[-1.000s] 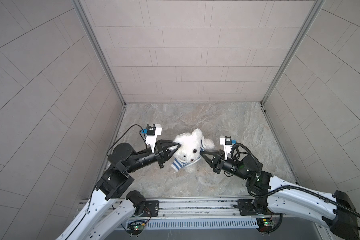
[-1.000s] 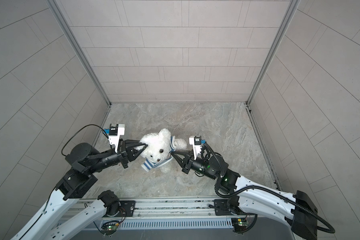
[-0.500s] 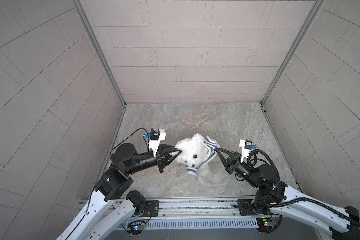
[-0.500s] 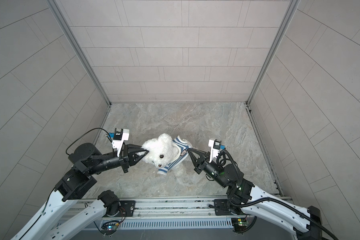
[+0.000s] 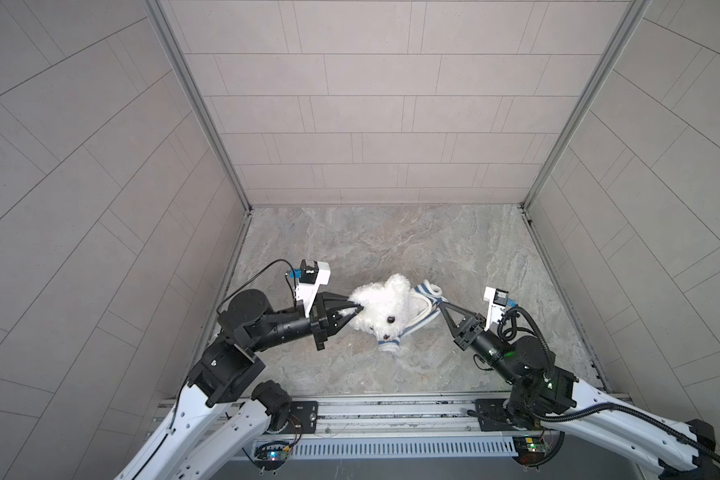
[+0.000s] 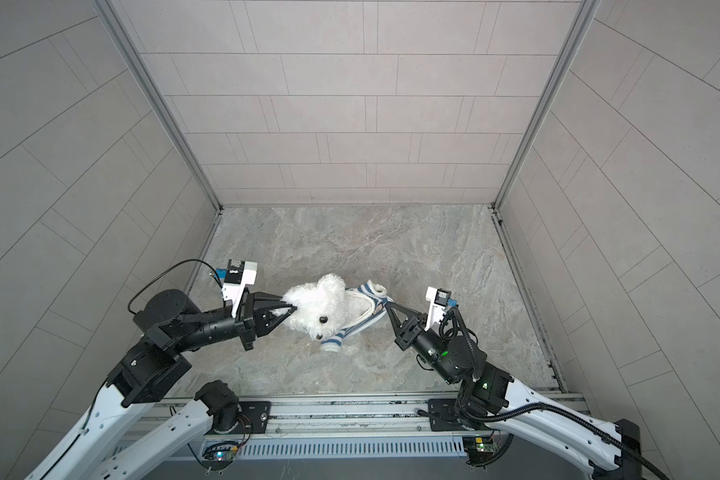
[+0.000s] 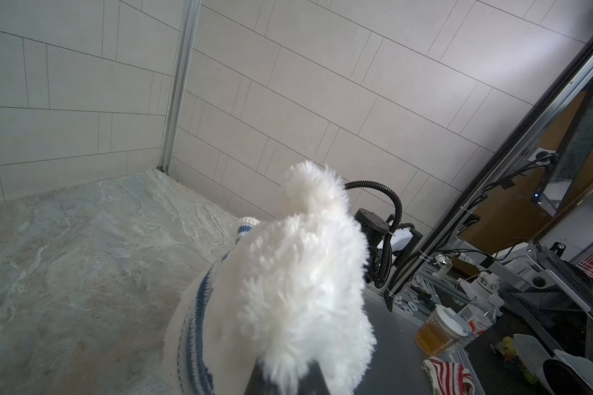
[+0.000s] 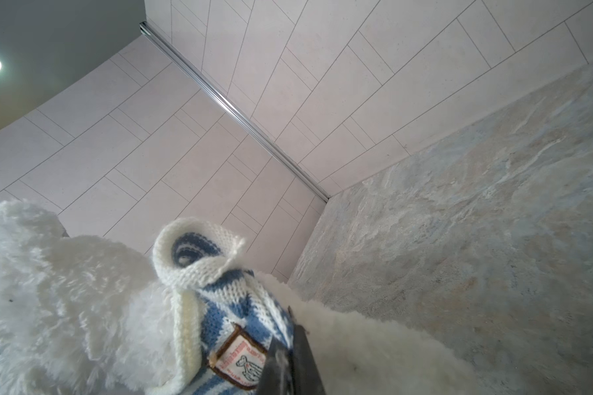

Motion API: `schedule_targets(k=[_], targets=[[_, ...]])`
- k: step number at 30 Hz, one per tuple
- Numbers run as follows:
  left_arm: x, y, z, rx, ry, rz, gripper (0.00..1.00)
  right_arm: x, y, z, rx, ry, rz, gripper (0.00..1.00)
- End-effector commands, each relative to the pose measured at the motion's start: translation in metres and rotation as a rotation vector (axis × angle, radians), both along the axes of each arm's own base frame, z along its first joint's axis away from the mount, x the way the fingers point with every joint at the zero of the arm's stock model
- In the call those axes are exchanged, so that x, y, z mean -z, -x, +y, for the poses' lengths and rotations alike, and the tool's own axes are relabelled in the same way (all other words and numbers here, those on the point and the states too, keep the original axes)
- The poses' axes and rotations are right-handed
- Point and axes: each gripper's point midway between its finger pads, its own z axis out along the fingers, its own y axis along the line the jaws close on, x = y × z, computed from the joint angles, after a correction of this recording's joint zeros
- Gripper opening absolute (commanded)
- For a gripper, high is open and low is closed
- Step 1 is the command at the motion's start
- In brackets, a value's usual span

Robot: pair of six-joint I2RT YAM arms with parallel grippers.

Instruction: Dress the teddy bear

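The fluffy white teddy bear (image 5: 385,309) (image 6: 321,303) hangs between both grippers over the stone floor, its face turned down toward the front. My left gripper (image 5: 356,309) (image 6: 294,308) is shut on the bear's fur at its left side; in the left wrist view white fur (image 7: 298,273) bulges out between the fingers (image 7: 308,381). The blue-and-white striped shirt (image 5: 427,299) (image 6: 371,297) (image 8: 220,307) is stretched open at the bear's right. My right gripper (image 5: 440,305) (image 6: 387,305) (image 8: 290,342) is shut on its knit edge beside the badge (image 8: 240,359).
Tiled walls close in the stone floor (image 5: 391,241) on three sides. A metal rail (image 5: 391,411) with the arm bases runs along the front. Outside the cell stand a cup of amber liquid (image 7: 439,335) and a red-striped cloth (image 7: 449,376).
My right gripper has drawn back to the right with the shirt, stretching it open. The bear has tipped and shifted right. The left gripper has hardly moved.
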Motion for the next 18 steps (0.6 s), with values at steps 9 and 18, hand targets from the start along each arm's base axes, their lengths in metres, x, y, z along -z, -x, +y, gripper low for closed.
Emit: schedule_targets(k=[9, 18], targets=[[-0.051, 0.011, 0.023, -0.084, 0.151, -0.157, 0.0, 0.055, -0.022, -0.031, 0.217, 0.122, 0.209, 0.0], [-0.049, 0.007, 0.025, -0.112, 0.161, -0.152, 0.0, 0.052, -0.023, -0.017, 0.174, 0.172, 0.213, 0.0]])
